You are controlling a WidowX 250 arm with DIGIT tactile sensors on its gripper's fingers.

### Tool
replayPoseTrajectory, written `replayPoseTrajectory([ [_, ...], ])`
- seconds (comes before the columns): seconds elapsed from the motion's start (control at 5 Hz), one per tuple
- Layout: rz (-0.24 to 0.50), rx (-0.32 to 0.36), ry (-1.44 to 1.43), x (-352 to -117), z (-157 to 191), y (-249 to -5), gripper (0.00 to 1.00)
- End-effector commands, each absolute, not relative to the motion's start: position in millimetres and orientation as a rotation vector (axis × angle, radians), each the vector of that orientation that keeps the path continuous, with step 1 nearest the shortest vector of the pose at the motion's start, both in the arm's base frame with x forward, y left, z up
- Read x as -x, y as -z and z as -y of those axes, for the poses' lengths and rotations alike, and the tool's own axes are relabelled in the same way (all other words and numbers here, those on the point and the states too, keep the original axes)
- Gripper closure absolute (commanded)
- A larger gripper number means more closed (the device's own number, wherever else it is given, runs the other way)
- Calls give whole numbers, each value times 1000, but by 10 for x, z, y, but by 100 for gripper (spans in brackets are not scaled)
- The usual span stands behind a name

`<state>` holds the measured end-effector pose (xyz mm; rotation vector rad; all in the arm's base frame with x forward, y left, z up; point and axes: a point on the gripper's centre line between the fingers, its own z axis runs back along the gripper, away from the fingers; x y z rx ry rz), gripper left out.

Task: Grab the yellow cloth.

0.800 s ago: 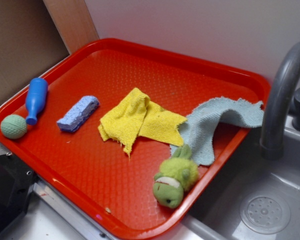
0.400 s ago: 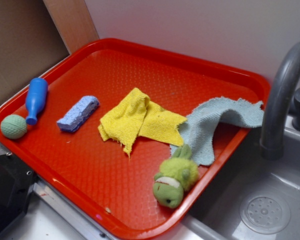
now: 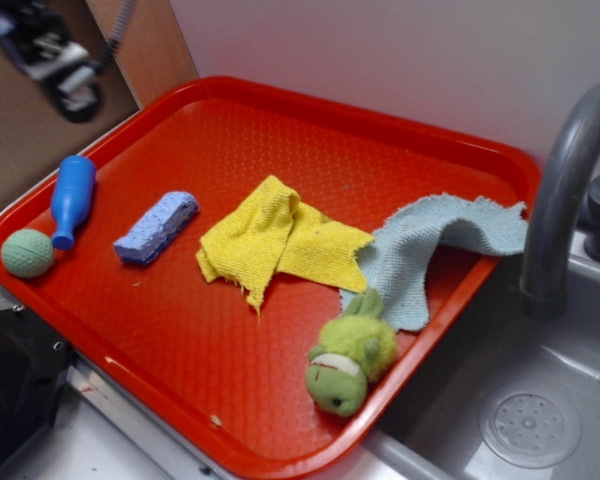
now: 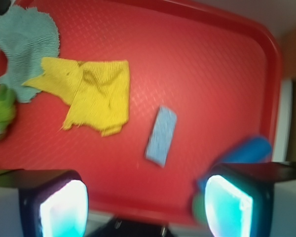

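Observation:
The yellow cloth point(image 3: 278, 238) lies crumpled in the middle of the red tray point(image 3: 230, 130), its right edge meeting a pale blue-green cloth point(image 3: 435, 245). From the wrist camera the yellow cloth point(image 4: 91, 93) shows upper left, well away from the jaws. My gripper point(image 3: 55, 60) is blurred at the top left corner of the exterior view, high above the tray's left edge. In the wrist view my gripper point(image 4: 145, 210) stands open, both pads wide apart with nothing between them.
A blue sponge point(image 3: 157, 227) lies left of the yellow cloth. A blue bowling pin point(image 3: 72, 198) and a green ball point(image 3: 27, 253) sit at the tray's left edge. A green plush frog point(image 3: 350, 352) rests near the front right. A grey faucet point(image 3: 565, 190) and sink point(image 3: 520, 420) stand right.
My gripper has come into the exterior view at the top left corner; it was out of sight before. Nothing on the tray has moved.

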<state>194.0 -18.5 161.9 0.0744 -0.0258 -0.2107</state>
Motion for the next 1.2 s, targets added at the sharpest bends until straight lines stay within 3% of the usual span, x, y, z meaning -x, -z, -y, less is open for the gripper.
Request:
replayPoseTrajectory([
  [0.0, 100, -87, 404, -2473, 258, -838, 0],
  [0.2, 111, -19, 391, -2574, 375, -391, 0],
  [0.4, 118, 23, 454, -2499, 574, -269, 0],
  [0.6, 131, 41, 484, -2446, 680, -458, 100],
  [1.0, 138, 18, 484, -2429, 655, -558, 100],
])
